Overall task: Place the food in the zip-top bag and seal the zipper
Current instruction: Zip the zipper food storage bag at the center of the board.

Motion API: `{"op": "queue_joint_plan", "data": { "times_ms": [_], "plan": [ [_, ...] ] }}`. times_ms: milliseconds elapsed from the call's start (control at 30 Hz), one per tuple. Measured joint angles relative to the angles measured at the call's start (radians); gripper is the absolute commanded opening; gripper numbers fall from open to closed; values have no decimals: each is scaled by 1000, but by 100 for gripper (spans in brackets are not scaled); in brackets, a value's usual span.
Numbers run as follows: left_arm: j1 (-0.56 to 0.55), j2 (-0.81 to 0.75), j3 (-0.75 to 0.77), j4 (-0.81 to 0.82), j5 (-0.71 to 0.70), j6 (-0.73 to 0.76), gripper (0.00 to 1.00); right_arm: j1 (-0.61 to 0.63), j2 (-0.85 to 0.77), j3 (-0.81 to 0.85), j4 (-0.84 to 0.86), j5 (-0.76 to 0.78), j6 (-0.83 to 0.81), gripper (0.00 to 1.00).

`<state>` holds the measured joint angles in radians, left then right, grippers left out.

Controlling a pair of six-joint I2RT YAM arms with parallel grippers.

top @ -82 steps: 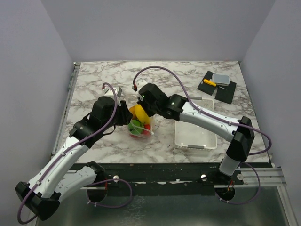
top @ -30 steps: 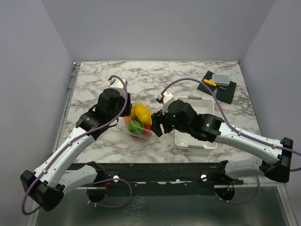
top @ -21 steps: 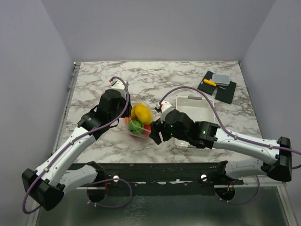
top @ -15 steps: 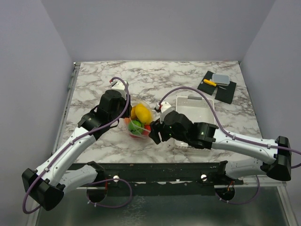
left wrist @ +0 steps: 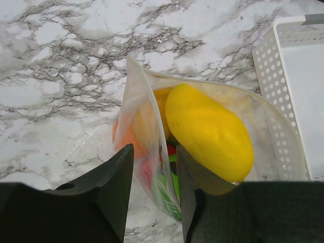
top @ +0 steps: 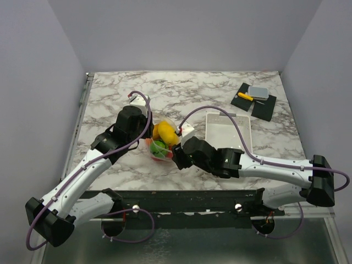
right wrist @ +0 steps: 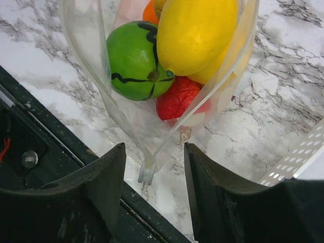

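Beyond both sets of fingers lies a grey-veined marble table [top: 187,91]. A white slotted plastic basket [left wrist: 276,86] is cut off to the right of the left gripper [left wrist: 154,152], whose partly parted fingers straddle a wall of the clear crinkly zip-top bag [left wrist: 135,101]; whether they grip it cannot be judged. Glossy toy food [left wrist: 210,131] fills the bag, half hidden. The right gripper [right wrist: 154,147] gapes around the end of the pale zipper [right wrist: 109,101].

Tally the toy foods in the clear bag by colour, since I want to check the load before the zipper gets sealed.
yellow fruit: 2
green fruit: 1
red fruit: 1
orange piece: 1
Total: 5 visible inside the zip-top bag; others may be hidden behind these.
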<state>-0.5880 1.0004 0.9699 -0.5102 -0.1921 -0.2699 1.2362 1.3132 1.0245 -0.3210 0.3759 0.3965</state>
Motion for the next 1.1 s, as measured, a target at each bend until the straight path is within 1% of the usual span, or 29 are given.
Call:
{"op": "queue_joint_plan", "data": {
  "times_ms": [400,500,567,700,767,967,1100],
  "plan": [
    [0,-2,-1,0,0,-3,40,6,1,-82,110,61,-9,41],
    [0,-2,-3,0,0,-3,40,6,1,-84,127,62,-13,36],
    [0,-2,-5,0,0,-4,40,6,1,-85,142,63,-14,30],
    [0,-2,-11,1,0,-6,40,10,1,-89,164,71,-20,9],
    [0,-4,-15,0,0,-7,40,13,1,-94,170,76,-24,1],
    [0,-23,-18,0,0,-9,40,19,-8,-95,163,79,-58,1],
    [0,-44,-17,-3,0,-13,42,21,-25,-79,130,77,-103,1]
  ]
}}
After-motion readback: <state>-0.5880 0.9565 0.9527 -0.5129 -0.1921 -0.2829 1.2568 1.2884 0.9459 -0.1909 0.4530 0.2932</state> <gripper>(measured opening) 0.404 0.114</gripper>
